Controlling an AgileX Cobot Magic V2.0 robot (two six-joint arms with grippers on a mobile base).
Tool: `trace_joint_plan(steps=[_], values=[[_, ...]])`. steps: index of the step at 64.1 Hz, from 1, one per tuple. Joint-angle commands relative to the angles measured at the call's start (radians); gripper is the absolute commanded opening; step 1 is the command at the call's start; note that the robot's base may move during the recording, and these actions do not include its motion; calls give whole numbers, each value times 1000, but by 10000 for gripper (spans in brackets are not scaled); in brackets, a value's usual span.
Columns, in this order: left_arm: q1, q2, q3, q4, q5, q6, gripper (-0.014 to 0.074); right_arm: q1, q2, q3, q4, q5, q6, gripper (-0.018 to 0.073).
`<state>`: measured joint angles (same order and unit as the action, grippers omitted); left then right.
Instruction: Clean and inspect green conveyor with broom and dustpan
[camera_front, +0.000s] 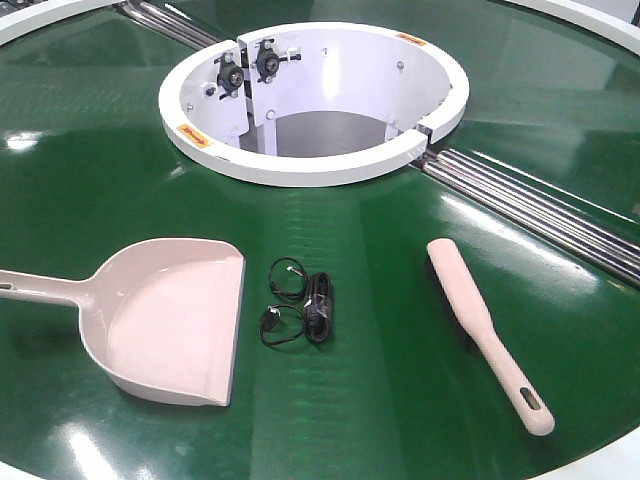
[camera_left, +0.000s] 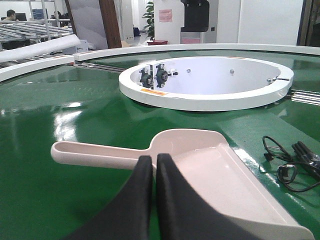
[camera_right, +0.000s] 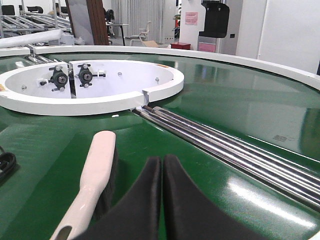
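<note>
The green conveyor (camera_front: 380, 260) fills the front view. The pale dustpan (camera_front: 170, 320) lies on it at the left, handle pointing left; it also shows in the left wrist view (camera_left: 210, 170). The pale broom (camera_front: 487, 330) lies at the right, slotted handle end toward me; it also shows in the right wrist view (camera_right: 92, 180). My left gripper (camera_left: 154, 159) is shut and empty, on the near side of the dustpan. My right gripper (camera_right: 162, 160) is shut and empty, just right of the broom. Neither gripper shows in the front view.
A black coiled cable (camera_front: 300, 305) lies between dustpan and broom, also in the left wrist view (camera_left: 295, 160). The white ring opening (camera_front: 310, 165) sits behind. Silver rails (camera_front: 540, 210) run from the ring to the right, also in the right wrist view (camera_right: 225, 145).
</note>
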<state>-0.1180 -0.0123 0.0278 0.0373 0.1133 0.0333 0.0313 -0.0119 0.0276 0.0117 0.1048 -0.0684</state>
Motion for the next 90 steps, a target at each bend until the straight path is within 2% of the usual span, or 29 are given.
trace_joint_plan(steps=[1, 67, 74, 83, 86, 90], values=[[1, -14, 9, -1, -70, -5, -6, -6, -11, 4, 0, -81, -7, -8], [1, -14, 9, -1, -73, -5, -6, -6, -11, 4, 0, -78, -7, -8], [1, -14, 9, -7, -168, -6, -6, -6, -11, 4, 0, -78, -7, -8], [1, -12, -46, -83, -358, -12, -6, -6, -11, 4, 1, -79, -7, -8], [1, -4, -86, -111, -371, -11, -6, -6, -11, 4, 1, -79, -7, -8], [1, 27, -164, -122, -331, -10, -6, -6, -11, 4, 1, -79, -7, -8]])
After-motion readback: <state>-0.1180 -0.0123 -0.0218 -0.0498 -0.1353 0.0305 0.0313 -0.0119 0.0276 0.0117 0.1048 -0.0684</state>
